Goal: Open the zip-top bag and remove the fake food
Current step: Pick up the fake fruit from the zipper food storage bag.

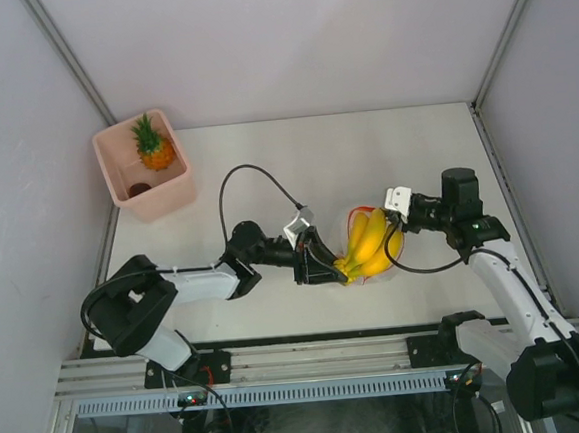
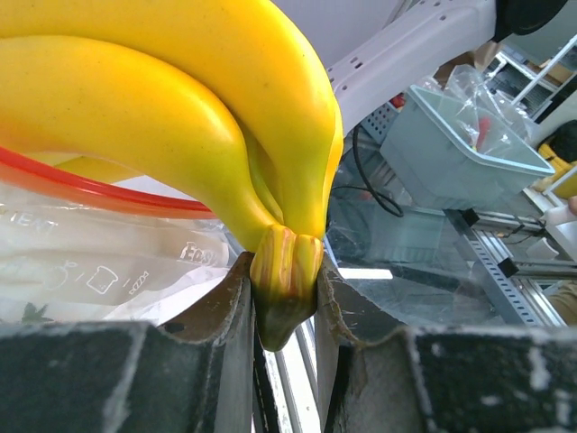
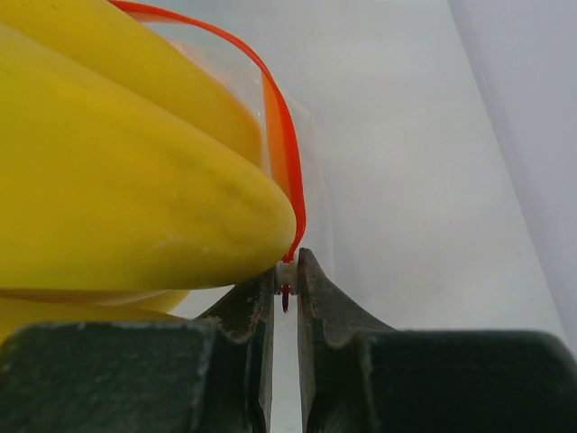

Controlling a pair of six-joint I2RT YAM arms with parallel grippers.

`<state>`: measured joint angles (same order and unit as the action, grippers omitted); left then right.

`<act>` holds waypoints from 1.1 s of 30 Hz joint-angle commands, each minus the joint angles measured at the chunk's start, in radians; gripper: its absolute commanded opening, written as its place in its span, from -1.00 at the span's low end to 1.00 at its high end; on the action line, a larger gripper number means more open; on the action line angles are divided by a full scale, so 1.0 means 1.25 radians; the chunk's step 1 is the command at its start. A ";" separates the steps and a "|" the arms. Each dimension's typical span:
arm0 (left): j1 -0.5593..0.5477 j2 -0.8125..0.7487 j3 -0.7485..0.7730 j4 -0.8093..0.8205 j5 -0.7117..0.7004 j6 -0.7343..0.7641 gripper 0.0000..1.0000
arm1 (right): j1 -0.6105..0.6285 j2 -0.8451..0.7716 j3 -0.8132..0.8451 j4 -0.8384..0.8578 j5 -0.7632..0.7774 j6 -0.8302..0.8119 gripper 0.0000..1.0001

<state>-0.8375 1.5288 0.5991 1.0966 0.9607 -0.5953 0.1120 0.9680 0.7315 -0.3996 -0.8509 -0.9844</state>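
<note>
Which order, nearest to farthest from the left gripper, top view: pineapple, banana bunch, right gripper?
1. banana bunch, its stem in the left gripper.
2. right gripper, just beyond the bananas.
3. pineapple, in the far-left pink bin.

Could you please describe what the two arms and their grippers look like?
The left arm and right arm have white links between bulky black joints. A thin black cable loops above the left one; another hangs beside the right. The left gripper and right gripper are black, each with a small white block behind it. Their jaws are dark and scuffed.
</note>
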 commanded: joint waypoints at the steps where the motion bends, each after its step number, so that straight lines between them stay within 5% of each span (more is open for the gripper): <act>1: 0.005 0.010 0.006 0.234 0.013 -0.018 -1.00 | -0.013 0.009 -0.003 0.012 -0.074 0.042 -1.00; 19: 0.019 -0.107 -0.040 0.233 -0.017 0.031 -1.00 | -0.085 0.032 -0.003 0.041 -0.176 0.117 -1.00; 33: 0.111 -0.234 -0.099 0.227 -0.101 -0.056 -1.00 | -0.104 0.040 -0.003 0.072 -0.190 0.177 -1.00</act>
<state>-0.7330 1.3113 0.4778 1.3067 0.9119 -0.6205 -0.0135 1.0161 0.7311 -0.3473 -1.0565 -0.8028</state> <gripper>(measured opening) 0.292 0.082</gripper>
